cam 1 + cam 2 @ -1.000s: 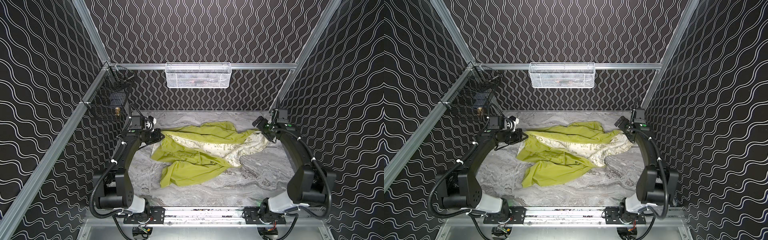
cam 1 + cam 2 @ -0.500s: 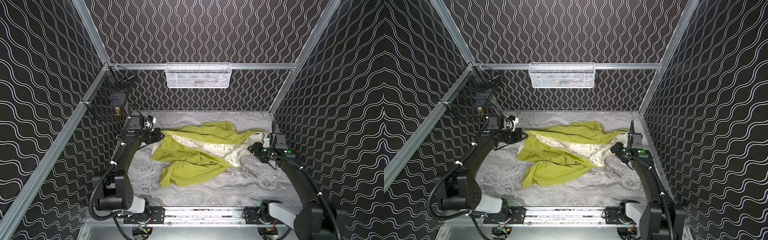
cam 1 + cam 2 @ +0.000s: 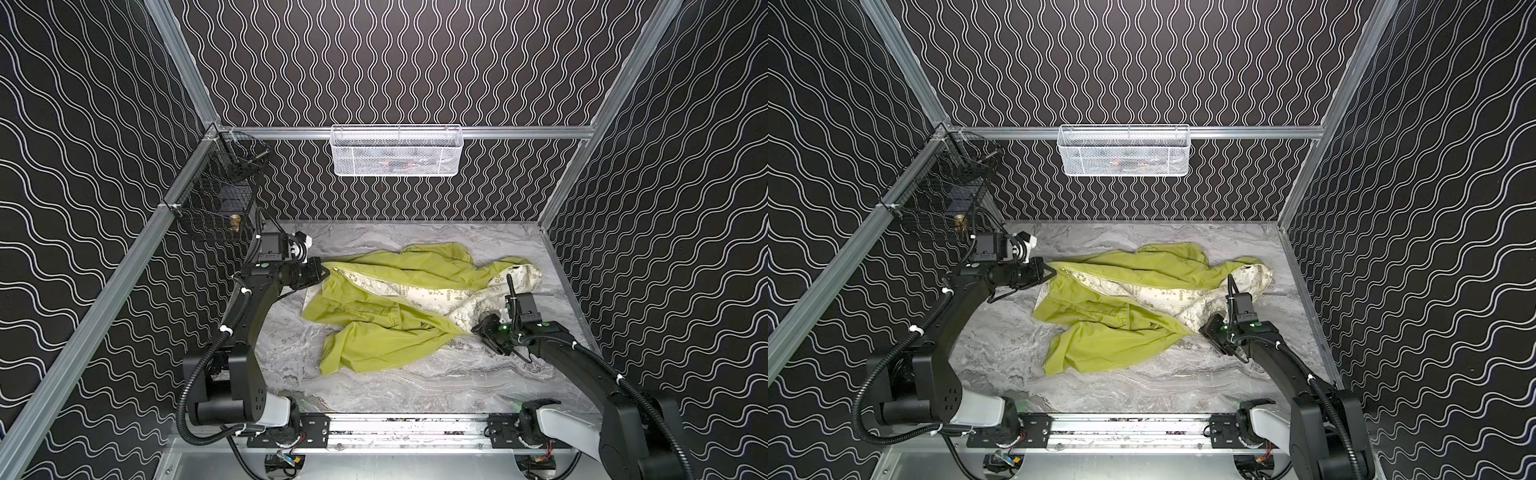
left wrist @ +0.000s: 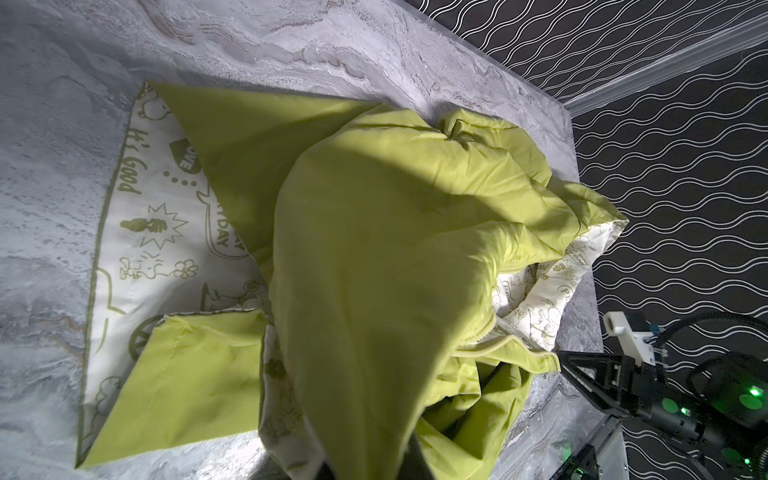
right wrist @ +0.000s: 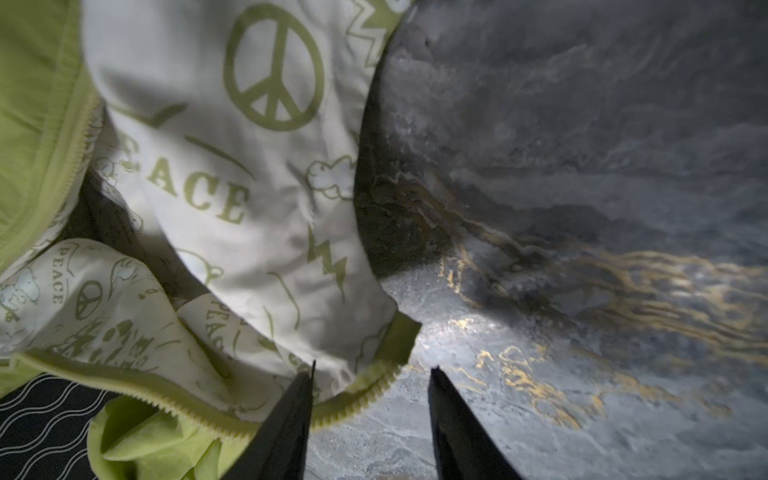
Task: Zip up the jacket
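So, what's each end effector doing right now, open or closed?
Left end effector: closed, holding the jacket.
Right end effector: open, around the jacket's edge.

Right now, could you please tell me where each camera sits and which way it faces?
Top views: high at the front, looking down at the jacket on the table; left arm and right arm show.
Left wrist: on the left arm, looking across the jacket toward the right gripper.
Right wrist: on the right arm, looking past its own parted fingers at the zipper edge.
Shared: both wrist views show the jacket's zipper.
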Controlling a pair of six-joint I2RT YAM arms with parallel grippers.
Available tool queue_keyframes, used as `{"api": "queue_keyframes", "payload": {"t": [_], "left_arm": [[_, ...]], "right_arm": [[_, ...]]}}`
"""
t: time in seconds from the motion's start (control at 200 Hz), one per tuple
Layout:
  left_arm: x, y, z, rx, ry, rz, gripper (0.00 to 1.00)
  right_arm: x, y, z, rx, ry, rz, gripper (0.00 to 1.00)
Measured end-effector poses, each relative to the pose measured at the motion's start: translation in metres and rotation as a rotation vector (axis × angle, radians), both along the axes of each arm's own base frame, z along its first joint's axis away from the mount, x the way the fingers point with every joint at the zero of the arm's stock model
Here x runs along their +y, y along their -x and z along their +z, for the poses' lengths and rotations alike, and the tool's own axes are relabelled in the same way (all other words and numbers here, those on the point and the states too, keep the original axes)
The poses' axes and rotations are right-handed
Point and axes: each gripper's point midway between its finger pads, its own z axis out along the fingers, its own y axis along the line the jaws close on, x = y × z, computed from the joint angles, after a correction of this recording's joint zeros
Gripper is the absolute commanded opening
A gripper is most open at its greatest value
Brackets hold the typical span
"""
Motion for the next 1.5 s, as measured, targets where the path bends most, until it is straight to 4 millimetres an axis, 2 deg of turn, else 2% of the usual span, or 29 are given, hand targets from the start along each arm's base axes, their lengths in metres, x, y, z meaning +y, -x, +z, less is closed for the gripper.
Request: {"api": "queue_keyframes", "payload": {"t": [0.055, 0.24, 0.33, 0.46, 0.721, 0.891, 1.071, 1.176, 1.356, 1.496], "left_arm": [[0.000, 0.001, 0.000, -0.001, 0.000, 0.000, 0.00], [0.000, 0.002, 0.000, 0.000, 0.002, -0.002, 0.00], [-0.001, 0.002, 0.000, 0.001, 0.002, -0.002, 0.00], [-0.001, 0.003, 0.000, 0.001, 0.002, -0.002, 0.00], [-0.001, 0.004, 0.000, 0.003, 0.002, -0.002, 0.00], [0.000, 0.005, 0.000, 0.003, 0.001, -0.003, 0.00], [-0.002, 0.006, 0.002, 0.002, 0.008, -0.008, 0.00], [-0.004, 0.006, 0.002, 0.003, 0.020, -0.017, 0.00], [-0.005, 0.007, 0.002, 0.005, 0.027, -0.023, 0.00], [-0.005, 0.009, -0.002, 0.014, 0.031, -0.024, 0.00]], "right_arm": [[0.000, 0.001, -0.005, 0.012, -0.005, -0.012, 0.46], [0.002, 0.003, -0.015, 0.033, -0.024, -0.031, 0.28], [0.001, -0.001, -0.011, 0.019, -0.024, -0.037, 0.20], [0.000, -0.018, 0.008, -0.040, -0.012, -0.047, 0.00], [-0.011, -0.042, 0.043, -0.115, 0.053, -0.057, 0.00], [-0.034, -0.049, 0.060, -0.137, 0.118, -0.092, 0.00], [-0.059, -0.061, 0.091, -0.181, 0.186, -0.121, 0.00], [-0.067, -0.071, 0.105, -0.199, 0.213, -0.113, 0.00], [-0.069, -0.097, 0.101, -0.164, 0.242, -0.071, 0.00], [-0.067, -0.126, 0.080, -0.099, 0.249, -0.032, 0.00]]}}
